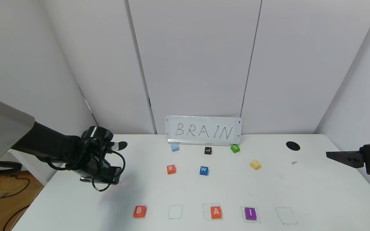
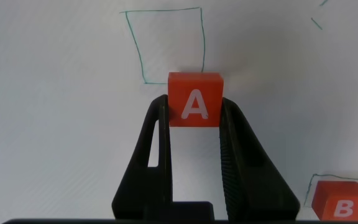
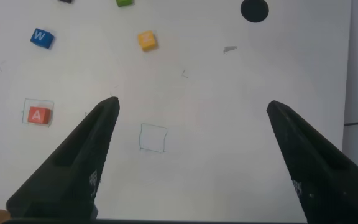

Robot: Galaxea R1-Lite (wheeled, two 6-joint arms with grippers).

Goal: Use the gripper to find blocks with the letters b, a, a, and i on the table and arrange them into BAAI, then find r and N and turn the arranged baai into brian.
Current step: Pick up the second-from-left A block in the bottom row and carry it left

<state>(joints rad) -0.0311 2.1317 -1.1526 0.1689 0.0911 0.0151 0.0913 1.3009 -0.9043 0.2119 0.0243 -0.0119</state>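
Observation:
My left gripper hangs above the left part of the white table, shut on an orange-red A block. In the left wrist view an empty drawn square lies just beyond it, and the B block is off to one side. In the front row stand B, an empty square, the other A, purple I and another empty square. The R block and the pale yellow N block lie mid-table. My right gripper is open and empty over the right edge.
A blue W block, a black L block, a green S block and a light blue block lie near a sign reading BRAIN at the back. A black hole is at the back right.

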